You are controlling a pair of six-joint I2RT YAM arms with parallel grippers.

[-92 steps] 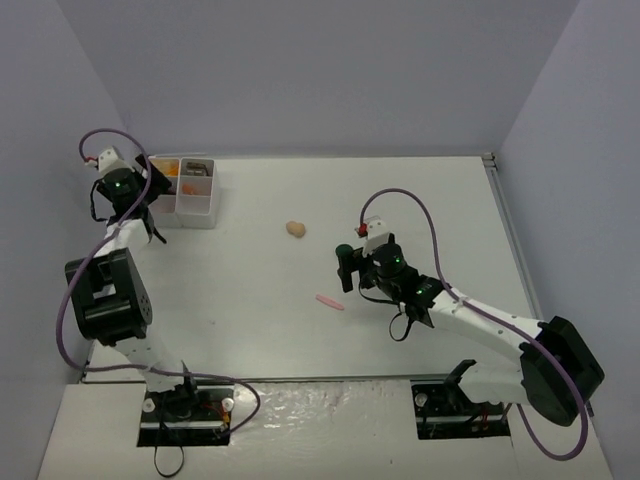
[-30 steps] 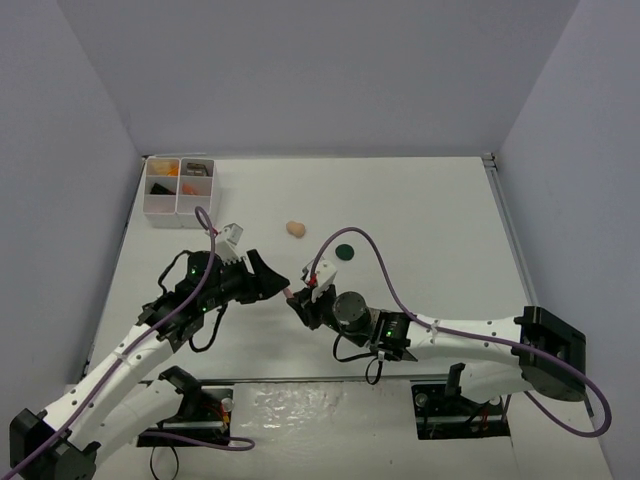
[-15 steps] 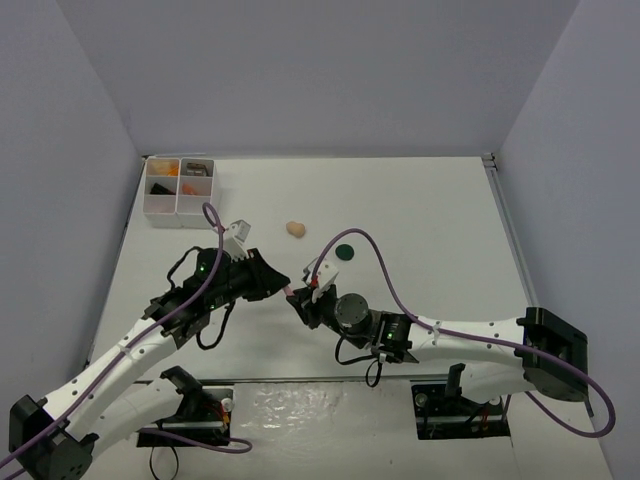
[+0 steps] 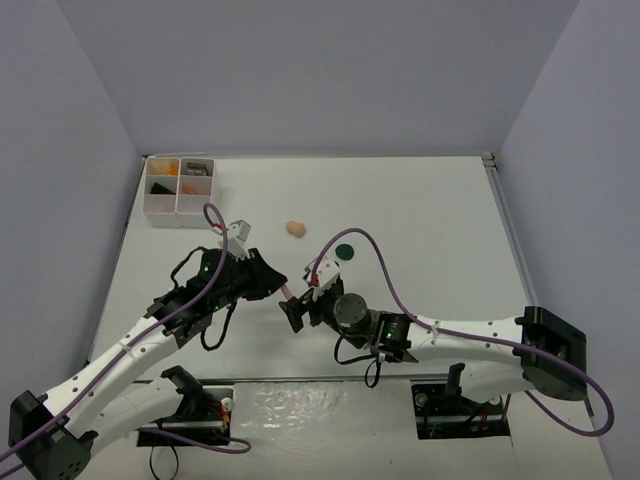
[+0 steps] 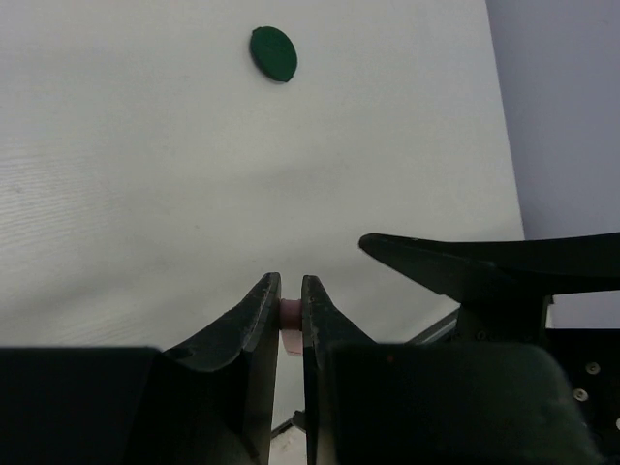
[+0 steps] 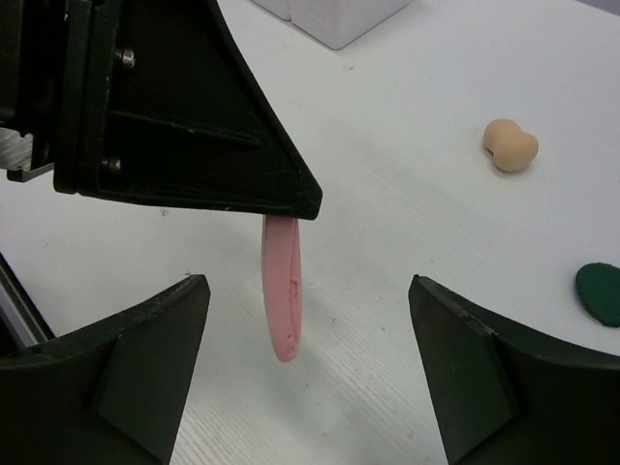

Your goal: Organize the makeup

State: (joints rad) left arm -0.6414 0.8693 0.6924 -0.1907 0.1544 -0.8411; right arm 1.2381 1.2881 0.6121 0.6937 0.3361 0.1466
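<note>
A pink makeup stick hangs above the table, and my left gripper is shut on its upper end. My right gripper is open, one finger on each side of the stick's free end without touching it. From above, the two grippers meet at mid-table: left gripper, stick, right gripper. A beige sponge and a dark-green round compact lie on the table behind them, and both show in the right wrist view: sponge, compact.
The white six-compartment box stands at the far left corner, with orange and dark items inside. A corner of the box shows in the right wrist view. The right arm's purple cable arcs over the table near the compact.
The right gripper has opened and let go of the pink stick, while the left gripper has shut on it. Three seconds ago the stick lay on the table and the left arm was by the box.
</note>
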